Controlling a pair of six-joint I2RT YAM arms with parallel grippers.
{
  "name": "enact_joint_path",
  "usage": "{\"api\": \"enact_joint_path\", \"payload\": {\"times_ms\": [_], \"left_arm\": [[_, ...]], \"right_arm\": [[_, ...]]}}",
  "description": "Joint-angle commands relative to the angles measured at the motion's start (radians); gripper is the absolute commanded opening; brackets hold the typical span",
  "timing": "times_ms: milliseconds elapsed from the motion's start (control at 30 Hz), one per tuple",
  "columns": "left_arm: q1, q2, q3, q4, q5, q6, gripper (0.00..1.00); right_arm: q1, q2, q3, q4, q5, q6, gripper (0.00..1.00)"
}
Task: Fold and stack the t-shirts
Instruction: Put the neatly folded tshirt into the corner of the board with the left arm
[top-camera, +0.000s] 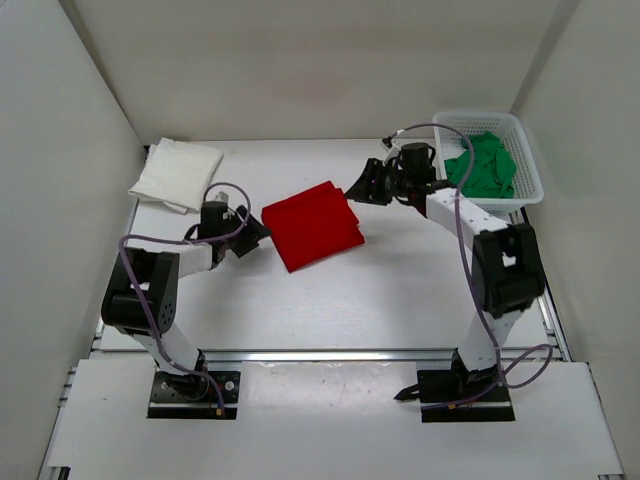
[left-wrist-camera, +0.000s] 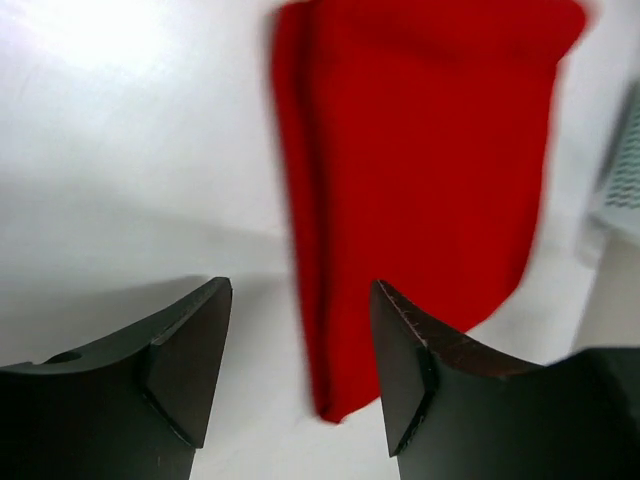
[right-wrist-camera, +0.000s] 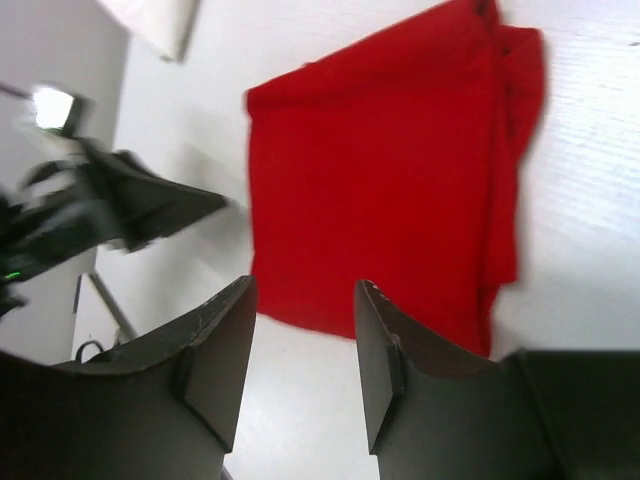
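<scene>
Currently, the red shirt (top-camera: 312, 228) is found folded near the middle of the worktop (top-camera: 330, 300), a nearly square pad set askew to the near edge. It is flanked. The left gripper (left-wrist-camera: 300, 287) is placed just beside its left edge, the right gripper (right-wrist-camera: 305, 284) just beside its far right corner. Both are seen with jaws apart and nothing held. The white shirt (top-camera: 177, 172) is laid folded at the far left corner, nearer the left arm, so stacking is judged to favour that side. The green shirt (top-camera: 483, 165) is bunched in the basket (top-camera: 530, 165).
</scene>
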Motion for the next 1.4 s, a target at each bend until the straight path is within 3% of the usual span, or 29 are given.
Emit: {"api": "enact_joint_path", "payload": {"times_ms": [0, 300, 467, 567, 633, 800, 967, 1067, 1167, 1200, 1267, 1367], "left_arm": [[-0.034, -0.008, -0.07, -0.006, -0.037, 0.03, 0.68], [-0.152, 0.196, 0.025, 0.098, -0.049, -0.08, 0.63], [-0.14, 0.275, 0.146, 0.161, -0.023, -0.14, 0.17], [-0.137, 0.307, 0.292, 0.118, -0.018, -0.136, 0.0], [-0.135, 0.331, 0.379, 0.098, -0.005, -0.117, 0.0], [-0.056, 0.367, 0.67, -0.033, 0.043, -0.067, 0.0], [0.042, 0.329, 0.919, -0.234, 0.037, 0.064, 0.0], [0.15, 0.263, 0.897, -0.198, 0.038, 0.064, 0.0], [0.286, 0.192, 0.759, -0.146, 0.028, 0.045, 0.0], [0.322, 0.183, 0.721, -0.126, 0.003, 0.041, 0.03], [0.392, 0.134, 0.592, -0.019, -0.018, 0.007, 0.25], [0.523, 0.124, 0.346, 0.11, 0.018, -0.097, 0.81]], "right_arm": [[-0.002, -0.118, -0.131, 0.178, -0.008, 0.039, 0.42], [0.041, -0.264, -0.35, 0.272, -0.005, 0.057, 0.42], [0.051, -0.293, -0.401, 0.287, -0.006, 0.059, 0.42], [0.059, -0.304, -0.45, 0.328, -0.057, 0.083, 0.42], [0.055, -0.331, -0.522, 0.399, -0.086, 0.126, 0.42], [0.027, -0.379, -0.585, 0.375, -0.081, 0.108, 0.42], [0.013, -0.342, -0.568, 0.366, -0.106, 0.1, 0.42], [0.01, -0.319, -0.565, 0.37, -0.121, 0.1, 0.42], [0.025, -0.305, -0.565, 0.365, -0.135, 0.094, 0.42], [0.025, -0.305, -0.568, 0.364, -0.131, 0.084, 0.42], [0.05, -0.299, -0.564, 0.353, -0.131, 0.074, 0.42], [0.085, -0.293, -0.542, 0.32, -0.12, 0.045, 0.42]]}}
